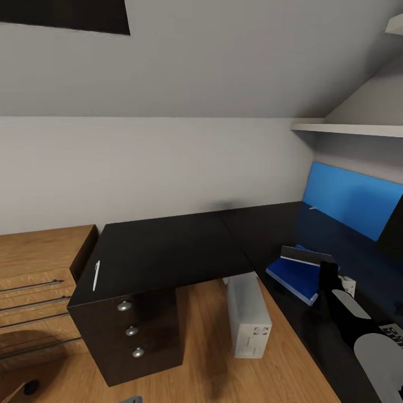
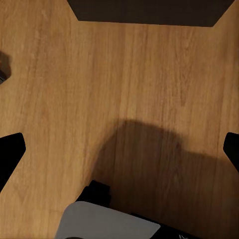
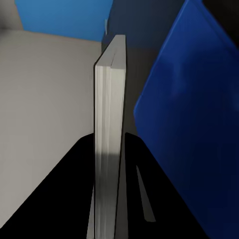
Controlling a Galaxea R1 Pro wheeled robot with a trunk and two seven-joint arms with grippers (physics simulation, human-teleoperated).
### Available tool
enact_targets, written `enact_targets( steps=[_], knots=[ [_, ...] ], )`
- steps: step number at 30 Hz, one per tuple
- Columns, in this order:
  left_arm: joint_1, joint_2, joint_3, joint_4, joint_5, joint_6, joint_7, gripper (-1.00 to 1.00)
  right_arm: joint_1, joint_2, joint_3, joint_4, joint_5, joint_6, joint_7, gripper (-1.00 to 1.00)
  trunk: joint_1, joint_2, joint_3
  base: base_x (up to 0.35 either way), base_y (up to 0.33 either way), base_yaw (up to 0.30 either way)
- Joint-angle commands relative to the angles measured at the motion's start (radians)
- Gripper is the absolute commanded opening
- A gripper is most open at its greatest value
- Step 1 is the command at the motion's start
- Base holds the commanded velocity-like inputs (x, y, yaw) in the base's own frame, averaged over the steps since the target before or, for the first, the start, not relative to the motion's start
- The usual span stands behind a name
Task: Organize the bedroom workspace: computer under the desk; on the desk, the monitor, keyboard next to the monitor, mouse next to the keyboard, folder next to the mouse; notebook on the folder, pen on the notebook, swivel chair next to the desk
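Observation:
The desk [image 1: 168,246] is L-shaped with a glossy black top. On its right wing lies the blue folder [image 1: 294,278]. My right gripper [image 1: 329,270] is shut on the grey notebook [image 1: 307,256], holding it tilted just above the folder's far part. In the right wrist view the notebook [image 3: 110,99] stands edge-on between the black fingers [image 3: 59,199], with the folder [image 3: 194,124] beside it. The white pen [image 1: 96,275] lies near the desk's left edge. The computer [image 1: 248,316] stands on the floor at the desk's inner corner. My left gripper [image 2: 119,149] is open over the wood floor.
A dark drawer unit with three silver knobs [image 1: 131,331] carries the desk's left end. A light wood drawer chest [image 1: 33,280] stands left of it. A blue wall panel [image 1: 352,198] and a shelf [image 1: 347,129] are at the right; a dark slab [image 1: 393,226] meets the right edge.

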Motion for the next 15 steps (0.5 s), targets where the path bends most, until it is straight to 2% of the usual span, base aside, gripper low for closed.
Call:
enact_targets(
  steps=[1,10,15],
  knots=[
    [-0.001,0.001,-0.004,-0.002,0.003,0.003,0.007,1.0,-0.001,0.0,0.002,0.001,-0.016,-0.002,0.016,-1.0,0.0,-0.001,-0.001,0.0,0.0,0.0],
    [-0.001,0.002,-0.004,-0.002,0.004,0.003,0.007,1.0,-0.001,0.0,0.002,0.001,-0.016,-0.002,0.016,-1.0,0.0,-0.001,-0.001,0.0,0.0,0.0],
    [-0.001,0.001,-0.004,-0.002,0.004,0.003,0.007,1.0,-0.001,0.0,0.002,0.001,-0.016,-0.002,0.016,-1.0,-0.019,0.034,0.015,0.0,0.0,0.0]
  ],
)
